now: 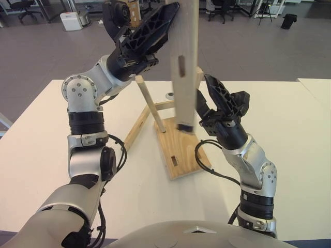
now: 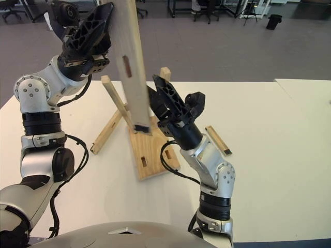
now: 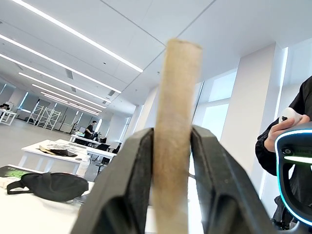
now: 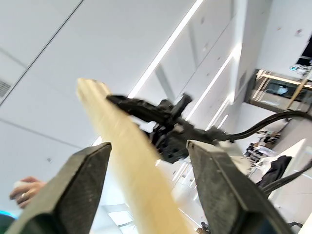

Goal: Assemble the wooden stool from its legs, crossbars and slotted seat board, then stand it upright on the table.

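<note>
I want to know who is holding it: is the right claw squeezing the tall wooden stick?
No, the right claw is spread open with a gap beside the wooden leg, which the left claw clamps.

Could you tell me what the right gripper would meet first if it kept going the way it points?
Most likely the long pale wooden leg held upright by the left gripper; the right gripper has it beside its open fingers.
</note>
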You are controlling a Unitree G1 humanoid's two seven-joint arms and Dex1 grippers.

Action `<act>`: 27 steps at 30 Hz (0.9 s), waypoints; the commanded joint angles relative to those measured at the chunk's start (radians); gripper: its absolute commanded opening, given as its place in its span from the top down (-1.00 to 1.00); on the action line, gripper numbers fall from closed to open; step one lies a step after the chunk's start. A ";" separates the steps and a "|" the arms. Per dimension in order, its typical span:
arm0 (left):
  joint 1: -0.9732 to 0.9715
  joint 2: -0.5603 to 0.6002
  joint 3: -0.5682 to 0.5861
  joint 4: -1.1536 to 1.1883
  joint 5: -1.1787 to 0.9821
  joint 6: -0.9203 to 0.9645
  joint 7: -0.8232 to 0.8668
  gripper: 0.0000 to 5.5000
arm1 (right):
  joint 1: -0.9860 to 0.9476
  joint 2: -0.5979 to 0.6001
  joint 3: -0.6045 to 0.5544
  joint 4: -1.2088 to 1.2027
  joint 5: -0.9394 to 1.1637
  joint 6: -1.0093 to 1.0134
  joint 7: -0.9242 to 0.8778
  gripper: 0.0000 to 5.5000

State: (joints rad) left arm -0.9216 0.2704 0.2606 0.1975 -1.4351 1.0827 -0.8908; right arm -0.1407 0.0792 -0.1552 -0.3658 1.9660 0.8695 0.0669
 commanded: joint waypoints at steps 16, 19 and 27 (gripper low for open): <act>0.088 -0.078 0.011 -0.146 0.213 -0.169 0.334 0.63 | -0.121 -0.536 0.011 -0.168 -0.386 0.038 0.042 -0.62; 0.094 -0.099 0.018 -0.163 0.184 -0.159 0.365 0.63 | -0.127 -0.529 0.038 -0.133 -0.426 0.023 0.076 -0.62; 0.111 -0.113 0.012 -0.176 0.147 -0.131 0.383 0.63 | -0.138 -0.536 0.109 -0.136 -0.432 0.031 0.176 -0.04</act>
State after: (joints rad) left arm -0.8144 0.1596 0.2770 0.0331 -1.2826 0.9405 -0.5132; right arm -0.2433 -0.4511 -0.0583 -0.4904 1.5277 0.8917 0.2255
